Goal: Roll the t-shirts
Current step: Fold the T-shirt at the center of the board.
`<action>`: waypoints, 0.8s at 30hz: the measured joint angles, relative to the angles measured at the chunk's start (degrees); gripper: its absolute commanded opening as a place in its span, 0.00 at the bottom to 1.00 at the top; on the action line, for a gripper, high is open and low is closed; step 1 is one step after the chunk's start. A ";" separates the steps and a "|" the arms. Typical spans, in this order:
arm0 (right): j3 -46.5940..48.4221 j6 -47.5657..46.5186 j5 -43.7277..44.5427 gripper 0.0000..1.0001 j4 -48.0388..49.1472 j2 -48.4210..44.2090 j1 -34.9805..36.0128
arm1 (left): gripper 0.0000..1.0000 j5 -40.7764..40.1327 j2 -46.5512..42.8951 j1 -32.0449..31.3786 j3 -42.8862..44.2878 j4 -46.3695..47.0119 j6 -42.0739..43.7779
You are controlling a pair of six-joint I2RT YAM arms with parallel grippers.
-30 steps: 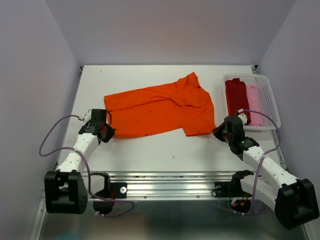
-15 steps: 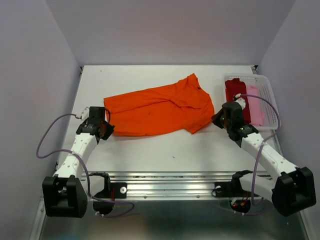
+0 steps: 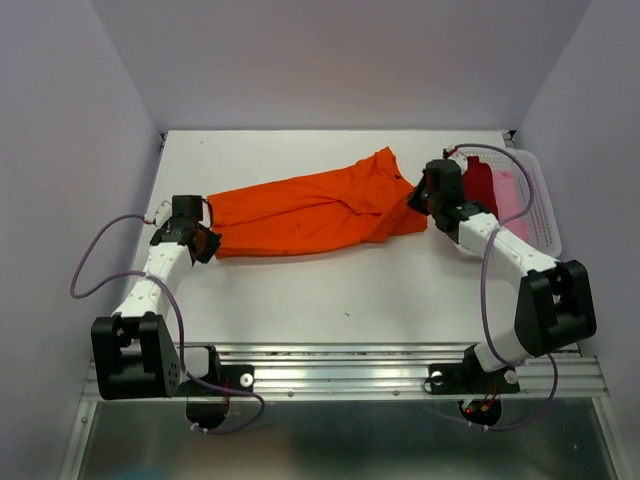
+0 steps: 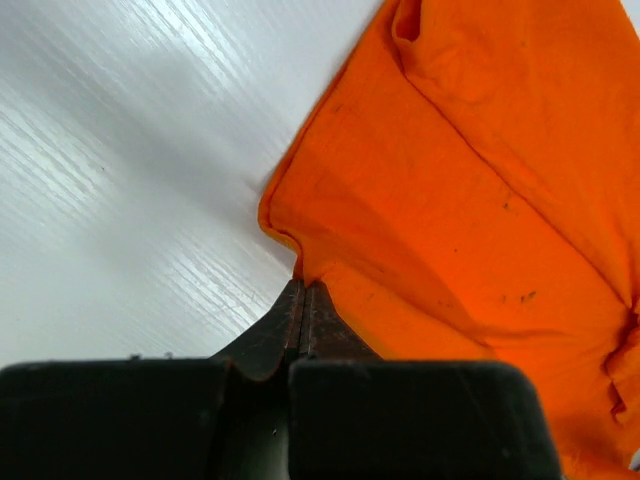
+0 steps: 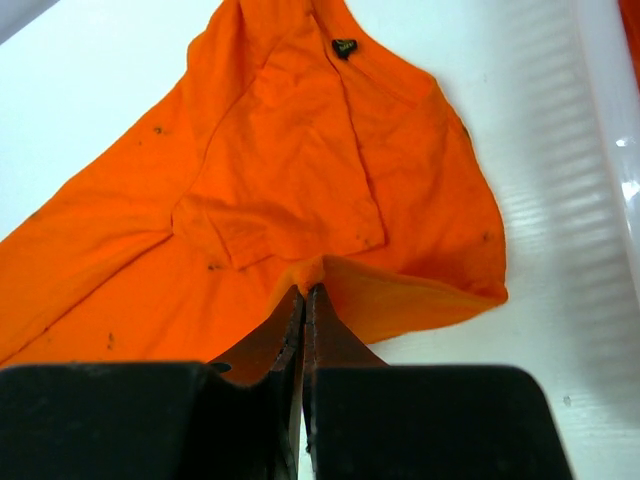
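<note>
The bright orange t-shirt [image 3: 310, 210] lies across the middle of the white table, its near edge lifted and folded over towards the back. My left gripper [image 3: 205, 243] is shut on the shirt's left near corner [image 4: 300, 265]. My right gripper [image 3: 418, 198] is shut on the shirt's right near edge [image 5: 310, 275], beside the basket. The neck label [image 5: 344, 46] shows in the right wrist view. A dark red shirt [image 3: 478, 185] and a pale pink shirt [image 3: 507, 195] lie rolled in the basket.
The white lattice basket [image 3: 540, 205] stands at the right edge of the table, right behind my right arm. Grey walls enclose the table on the left, back and right. The metal rail [image 3: 350, 365] runs along the near edge.
Both grippers have moved away from the near edge towards the back, carrying the shirt's near edge with them. The orange shirt now shows as a narrower band.
</note>
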 measured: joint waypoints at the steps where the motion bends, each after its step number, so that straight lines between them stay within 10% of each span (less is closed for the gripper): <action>1: 0.94 -0.20 0.00 0.01 0.04 0.96 0.00 | 0.00 0.02 0.02 0.72 0.07 0.20 0.04; 24: 17.27 -3.41 -0.39 0.01 1.38 16.33 0.00 | 0.00 1.38 7.76 3.98 4.52 3.67 2.47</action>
